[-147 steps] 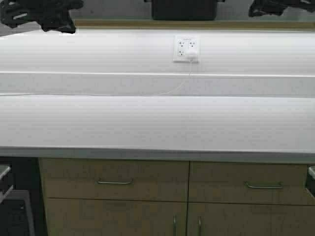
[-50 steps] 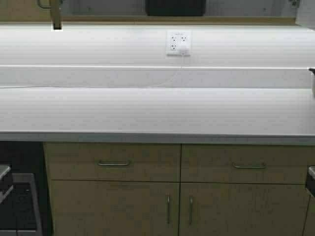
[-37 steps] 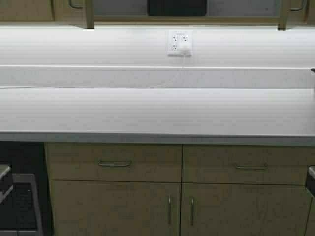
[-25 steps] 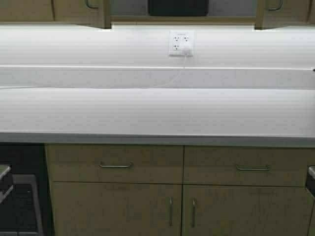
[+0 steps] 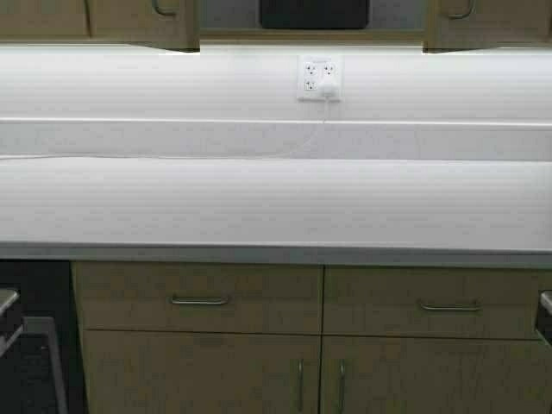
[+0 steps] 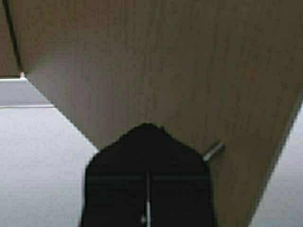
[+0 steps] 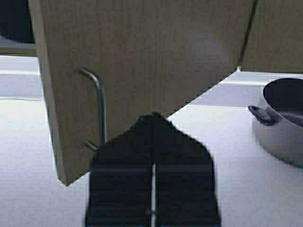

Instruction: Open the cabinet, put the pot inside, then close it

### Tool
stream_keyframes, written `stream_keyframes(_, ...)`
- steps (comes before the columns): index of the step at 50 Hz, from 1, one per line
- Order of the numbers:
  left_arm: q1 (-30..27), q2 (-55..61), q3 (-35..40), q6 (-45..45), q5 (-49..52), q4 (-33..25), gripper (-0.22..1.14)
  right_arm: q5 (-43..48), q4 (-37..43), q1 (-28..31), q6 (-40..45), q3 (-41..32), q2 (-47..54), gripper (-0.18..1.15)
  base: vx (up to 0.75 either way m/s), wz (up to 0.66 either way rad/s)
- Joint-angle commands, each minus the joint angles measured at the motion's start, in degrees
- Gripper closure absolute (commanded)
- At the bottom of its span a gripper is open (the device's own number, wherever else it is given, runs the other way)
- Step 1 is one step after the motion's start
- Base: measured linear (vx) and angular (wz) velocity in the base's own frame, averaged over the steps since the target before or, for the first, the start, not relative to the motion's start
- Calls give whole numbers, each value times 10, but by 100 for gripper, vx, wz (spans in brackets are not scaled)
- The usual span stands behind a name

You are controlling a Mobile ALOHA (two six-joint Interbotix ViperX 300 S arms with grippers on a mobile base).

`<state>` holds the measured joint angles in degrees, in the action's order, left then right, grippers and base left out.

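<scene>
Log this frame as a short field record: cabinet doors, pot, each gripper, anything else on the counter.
cabinet doors: cabinet doors both ajar, dark gap between them
pot: black pot inside, seen through the gap
left gripper: left gripper shut, tip against left door face
right gripper: right gripper shut, against right door beside its metal pull
other: steel pot on white counter

Cabinet (image 5: pixel 142 21) doors swung inward from wide open; now partly shut, gap between them narrower than 0.5 s ago. Black pot (image 5: pixel 314 13) visible inside. Arms gone from high view. Scene shifted slightly: base moved.
</scene>
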<state>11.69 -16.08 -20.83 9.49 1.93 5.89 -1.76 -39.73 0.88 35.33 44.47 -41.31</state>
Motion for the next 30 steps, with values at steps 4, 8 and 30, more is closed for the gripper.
stream_keyframes(4,29,62,77,0,4,2,86,-2,-2,0,-4,-40,31,88,13,-3)
stream_keyframes(8,48,79,95,-1,4,3,86,-3,-2,0,-3,-67,55,88,13,-2)
stream_keyframes(30,82,80,65,-1,-14,8,86,20,-2,33,-4,-214,211,88,12,2)
